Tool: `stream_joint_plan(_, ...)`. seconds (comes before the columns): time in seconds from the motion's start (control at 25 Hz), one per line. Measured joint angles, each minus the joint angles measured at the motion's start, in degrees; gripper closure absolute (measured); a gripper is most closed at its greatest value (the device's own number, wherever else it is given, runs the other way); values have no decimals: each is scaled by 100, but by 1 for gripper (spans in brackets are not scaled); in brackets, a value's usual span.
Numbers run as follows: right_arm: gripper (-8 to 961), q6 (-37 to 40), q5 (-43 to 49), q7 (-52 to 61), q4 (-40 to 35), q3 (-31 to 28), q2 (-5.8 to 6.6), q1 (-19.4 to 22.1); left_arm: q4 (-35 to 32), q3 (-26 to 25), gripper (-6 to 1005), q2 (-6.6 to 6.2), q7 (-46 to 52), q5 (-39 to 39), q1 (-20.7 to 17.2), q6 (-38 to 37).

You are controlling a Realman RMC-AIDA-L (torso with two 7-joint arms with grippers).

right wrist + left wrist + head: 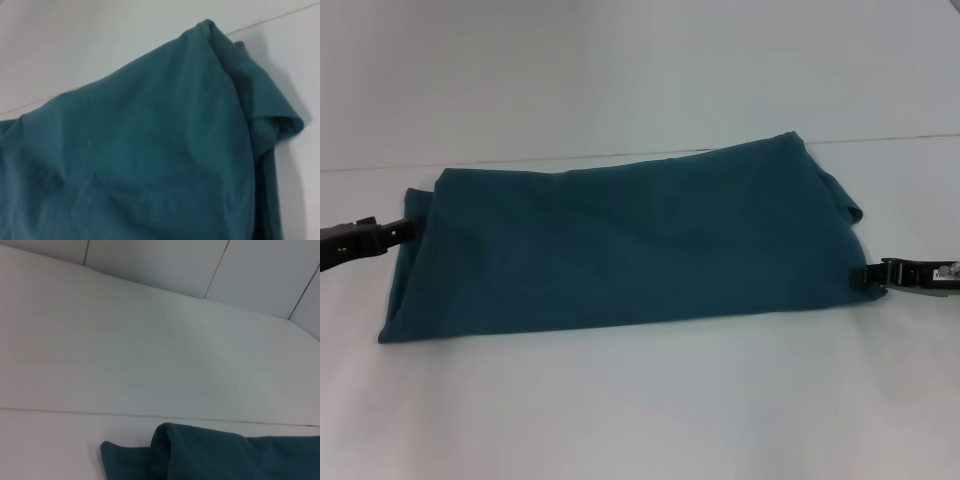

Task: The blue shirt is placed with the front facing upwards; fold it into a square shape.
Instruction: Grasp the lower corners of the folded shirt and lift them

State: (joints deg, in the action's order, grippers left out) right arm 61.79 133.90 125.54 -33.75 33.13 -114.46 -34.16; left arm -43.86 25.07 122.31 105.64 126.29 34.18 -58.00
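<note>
The blue shirt [630, 245] lies on the white table, folded lengthwise into a long band that runs left to right, with no lettering showing. One end is bunched at the right, where a fold sticks out. My left gripper [408, 228] is low at the shirt's left end, its tip above the cloth edge. At the shirt's right end my right gripper [868, 273] also sits low and touches the edge. The left wrist view shows only a folded corner of the shirt [225, 455]. Wrinkled cloth of the shirt [150, 150] fills the right wrist view.
The white table [640, 400] extends in front of the shirt. A seam line [900, 138] crosses the table just behind the shirt. A pale panelled wall [250, 270] stands beyond the table.
</note>
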Motion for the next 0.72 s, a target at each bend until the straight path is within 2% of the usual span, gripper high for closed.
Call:
stream_joint_plan(0.36,896,3,-3,-40,-39,3,1,48,10,49,185,11,0,0,-35,-22)
stream_joint_plan(0.56,942,20,-23,-112,-43,-32,18,63,19,69,185,21,-8,80,-68,7)
stream_joint_plan(0.72,937,91,-35,-190,-51,-41,23,71,20,71,185,30,-11,237,-105,27)
